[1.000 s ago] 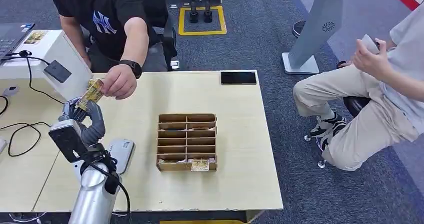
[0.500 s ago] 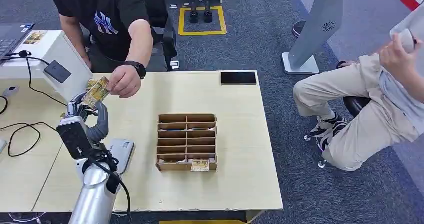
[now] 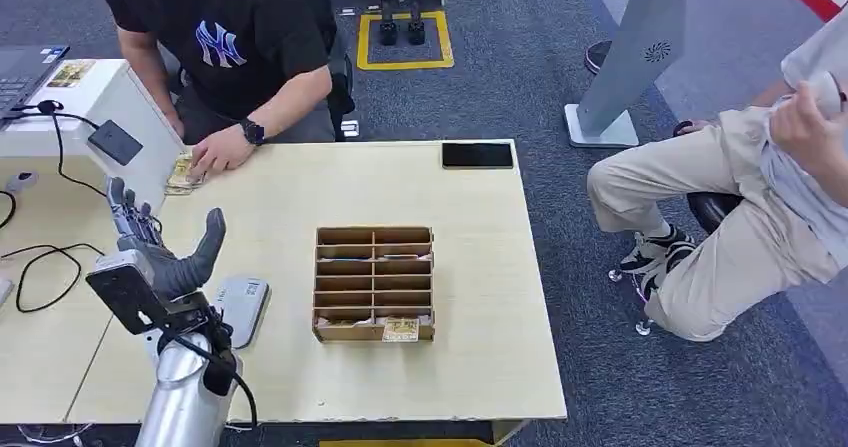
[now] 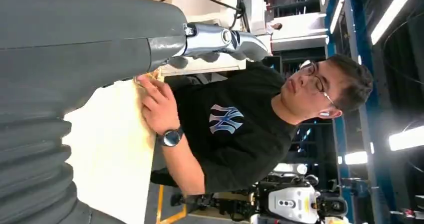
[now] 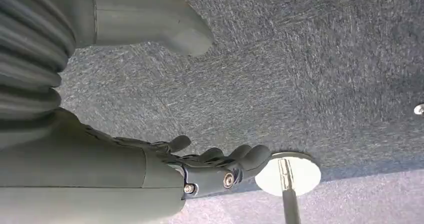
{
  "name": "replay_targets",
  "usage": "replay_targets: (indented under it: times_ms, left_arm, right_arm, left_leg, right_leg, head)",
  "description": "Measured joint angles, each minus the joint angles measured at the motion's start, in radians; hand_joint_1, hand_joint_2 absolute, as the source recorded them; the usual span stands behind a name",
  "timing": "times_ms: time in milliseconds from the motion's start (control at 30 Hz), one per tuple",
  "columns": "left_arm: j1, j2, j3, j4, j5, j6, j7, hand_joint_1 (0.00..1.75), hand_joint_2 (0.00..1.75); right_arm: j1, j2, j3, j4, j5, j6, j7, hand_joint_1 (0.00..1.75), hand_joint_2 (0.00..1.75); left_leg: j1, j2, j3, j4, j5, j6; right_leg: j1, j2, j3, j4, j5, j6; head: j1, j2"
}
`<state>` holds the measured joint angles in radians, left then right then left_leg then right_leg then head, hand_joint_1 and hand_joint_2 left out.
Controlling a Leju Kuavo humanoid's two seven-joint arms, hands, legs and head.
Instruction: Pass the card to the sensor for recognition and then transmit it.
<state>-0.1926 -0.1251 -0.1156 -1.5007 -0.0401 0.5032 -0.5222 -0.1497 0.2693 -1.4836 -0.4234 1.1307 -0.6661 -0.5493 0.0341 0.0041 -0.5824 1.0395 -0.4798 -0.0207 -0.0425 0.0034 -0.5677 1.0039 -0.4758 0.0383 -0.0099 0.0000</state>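
Silver forearm first: my left hand (image 3: 160, 252) stands raised over the pale tabletop (image 3: 480, 367), its fingers (image 3: 122, 207) spread apart and holding nothing, the thumb angled off to the side. Just beside the wrist lies a grey sensor pad (image 3: 240, 305). To the right of the fingers sits a wooden slotted box (image 3: 374, 282) with a card at its near edge. Beyond the fingers, the card (image 3: 183, 172) rests on the tabletop's far edge under the hand (image 3: 222, 152) of a seated person in a black shirt; I see that hand pressing it in the left wrist view too. My right hand (image 5: 220, 166) hangs over grey carpet, fingers extended and holding nothing.
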Motion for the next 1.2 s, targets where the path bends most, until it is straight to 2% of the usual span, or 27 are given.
replay_targets:
  times_ms: [100, 267, 367, 567, 900, 933, 1033, 1200]
  left_arm:
    - [0.005, 0.000, 0.000, -0.008, 0.011, -0.007, -0.004, 0.00, 0.00]
    - [0.049, 0.000, -0.009, -0.074, 0.078, -0.106, -0.039, 0.00, 0.00]
    - [0.086, 0.003, -0.026, -0.136, 0.087, -0.144, -0.060, 0.00, 0.00]
    - [0.137, 0.009, -0.047, -0.219, 0.086, -0.158, -0.077, 0.00, 0.00]
    - [0.189, 0.010, -0.049, -0.265, 0.134, -0.180, -0.090, 0.00, 0.00]
    - [0.192, 0.010, -0.049, -0.267, 0.134, -0.180, -0.090, 0.00, 1.75]
    - [0.194, 0.010, -0.050, -0.273, 0.142, -0.190, -0.092, 0.00, 1.75]
    - [0.241, 0.013, -0.066, -0.299, 0.171, -0.315, -0.108, 0.00, 1.75]
  right_arm:
    - [0.000, 0.000, 0.000, 0.000, 0.000, 0.000, 0.000, 0.00, 1.75]
    - [0.001, 0.000, 0.000, 0.000, -0.021, 0.000, -0.013, 0.00, 1.75]
    - [0.003, 0.000, -0.001, 0.001, -0.036, 0.000, -0.021, 0.00, 1.75]
    - [0.005, 0.000, -0.005, 0.002, -0.038, 0.000, -0.027, 0.00, 1.75]
    - [0.007, 0.000, -0.017, 0.002, -0.052, 0.000, -0.027, 0.00, 1.75]
    - [0.007, 0.000, -0.018, 0.002, -0.052, 0.000, -0.027, 0.00, 1.75]
    - [0.006, 0.000, -0.021, 0.002, -0.053, 0.000, -0.027, 0.00, 1.75]
    - [0.008, 0.000, -0.027, 0.002, -0.072, 0.000, -0.031, 0.00, 1.75]
  left_leg:
    - [0.000, 0.000, 0.000, 0.000, 0.000, 0.000]
    - [0.000, 0.000, 0.000, 0.000, 0.000, 0.000]
    - [0.000, 0.000, 0.000, 0.000, 0.000, 0.000]
    - [0.000, 0.000, 0.000, 0.000, -0.001, 0.000]
    - [0.000, 0.000, 0.000, 0.000, -0.001, 0.000]
    - [0.000, 0.000, 0.000, 0.000, -0.001, 0.000]
    - [0.000, 0.000, 0.000, 0.000, -0.001, 0.000]
    - [0.000, 0.000, 0.000, 0.000, -0.001, 0.000]
  right_leg:
    - [0.000, 0.000, 0.000, 0.000, 0.000, 0.000]
    - [0.000, 0.000, 0.000, 0.000, 0.000, 0.000]
    - [0.000, 0.000, 0.000, 0.000, 0.000, 0.000]
    - [0.000, 0.000, 0.000, 0.000, 0.000, 0.000]
    - [0.000, 0.000, 0.000, 0.000, 0.000, 0.000]
    - [0.000, 0.000, 0.000, 0.000, 0.000, 0.000]
    - [0.000, 0.000, 0.000, 0.000, 0.000, 0.000]
    - [0.000, 0.000, 0.000, 0.000, 0.000, 0.000]
  head:
    - [0.000, 0.000]
    - [0.000, 0.000]
    - [0.000, 0.000]
    - [0.000, 0.000]
    - [0.000, 0.000]
    - [0.000, 0.000]
    - [0.000, 0.000]
    - [0.000, 0.000]
